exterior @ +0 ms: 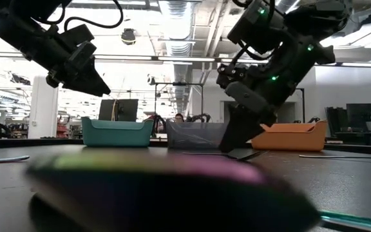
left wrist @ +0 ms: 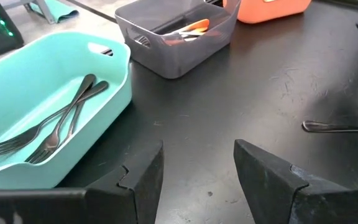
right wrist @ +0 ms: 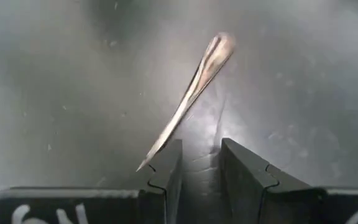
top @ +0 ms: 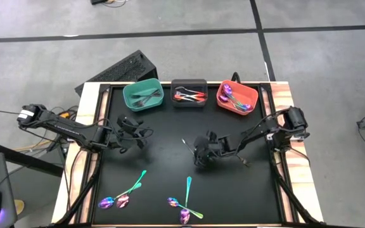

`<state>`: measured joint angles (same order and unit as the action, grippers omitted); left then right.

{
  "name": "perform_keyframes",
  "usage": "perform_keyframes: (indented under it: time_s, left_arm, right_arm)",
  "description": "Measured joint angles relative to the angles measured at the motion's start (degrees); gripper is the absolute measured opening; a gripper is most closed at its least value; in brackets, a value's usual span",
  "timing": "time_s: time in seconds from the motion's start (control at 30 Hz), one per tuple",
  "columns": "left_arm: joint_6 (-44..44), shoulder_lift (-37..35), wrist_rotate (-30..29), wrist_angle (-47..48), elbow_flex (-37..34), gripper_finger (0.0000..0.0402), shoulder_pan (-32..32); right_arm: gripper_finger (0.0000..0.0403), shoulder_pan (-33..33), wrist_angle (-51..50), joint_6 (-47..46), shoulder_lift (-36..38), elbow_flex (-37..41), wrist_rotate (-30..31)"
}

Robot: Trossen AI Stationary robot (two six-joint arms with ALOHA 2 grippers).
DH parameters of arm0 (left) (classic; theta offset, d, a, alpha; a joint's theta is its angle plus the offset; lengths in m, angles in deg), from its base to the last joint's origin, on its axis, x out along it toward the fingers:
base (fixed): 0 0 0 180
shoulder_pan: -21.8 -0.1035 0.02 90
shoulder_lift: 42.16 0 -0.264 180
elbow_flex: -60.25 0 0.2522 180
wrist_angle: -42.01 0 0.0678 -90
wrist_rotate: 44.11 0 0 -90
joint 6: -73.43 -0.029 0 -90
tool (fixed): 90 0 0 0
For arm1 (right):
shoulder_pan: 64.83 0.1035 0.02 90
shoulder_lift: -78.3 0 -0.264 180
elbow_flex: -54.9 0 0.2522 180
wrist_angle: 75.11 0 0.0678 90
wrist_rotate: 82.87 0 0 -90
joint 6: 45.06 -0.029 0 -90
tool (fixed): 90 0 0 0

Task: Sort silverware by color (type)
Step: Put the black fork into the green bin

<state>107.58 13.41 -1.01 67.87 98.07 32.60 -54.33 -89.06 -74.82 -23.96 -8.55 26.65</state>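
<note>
The black worktop (top: 163, 171) fills the middle of the scene, with both dark arms reaching in over it from the two sides. Along its far edge stand three bins in a row: a teal bin (top: 143, 95) on the left holding dark grey forks (left wrist: 55, 127), a dark grey bin (top: 189, 92) in the middle holding orange-red handled pieces (left wrist: 188, 28), and an orange bin (top: 236, 98) on the right holding iridescent pieces (top: 233, 98). The left hand (top: 132, 134) hangs above the worktop left of centre, near the teal bin, with its fingers (left wrist: 145, 177) spread apart and nothing between them. The right hand (top: 201, 154) is down at the worktop near the centre, its fingers (right wrist: 166, 168) standing a little apart; two dark grey pieces lie on the worktop, one on each side of the hand, one of them with one tip just beside the outer side of one finger, and nothing sits between the fingers. In the high view one grey piece (top: 187, 144) shows just left of the right hand. Toward the near edge lie the iridescent purple-teal pieces: a near-left group (top: 122, 195) of spoons and a long teal handle, and a near-centre group (top: 185, 201), well apart from both hands.
</note>
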Motion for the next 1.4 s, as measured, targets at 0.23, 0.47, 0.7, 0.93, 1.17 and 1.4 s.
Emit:
perform_keyframes:
  time_s: [0.23, 0.47, 0.7, 0.93, 1.17, 1.4]
  left_arm:
    - [-0.1, 0.0, 1.4, 0.0, 0.0, 0.0183, 0.0]
    - [-0.5, 0.0, 1.5, -0.6, 0.0, 0.0183, 0.1]
    - [-1.9, 0.0, 1.5, -1.4, 0.0, 0.0183, 0.1]
    - [-2.4, 0.0, 1.5, -1.9, 0.0, 0.0183, 0.1]
    - [-3.1, 0.0, 2.6, -2.5, 0.0, 0.0183, 0.3]
    - [-3.1, 0.0, 3.0, -1.6, 0.0, 0.0183, 0.4]
  right_arm:
    - [0.0125, 1.7, -0.7, 14.5, 2.1, -0.1, -2.8]
    - [0.0119, 2.1, -2.3, 28.5, 1.9, -0.1, -7.7]
    - [0.0118, -1.4, 1.6, 25.3, -0.2, -0.1, -14.9]
    - [0.0118, -3.1, 11.4, 26.8, -5.5, -2.8, -15.1]
    - [0.0118, -5.8, -3.2, 23.3, -8.6, -12.3, -5.3]
    - [0.0118, -4.0, -13.0, 20.1, -6.3, -16.0, -4.5]
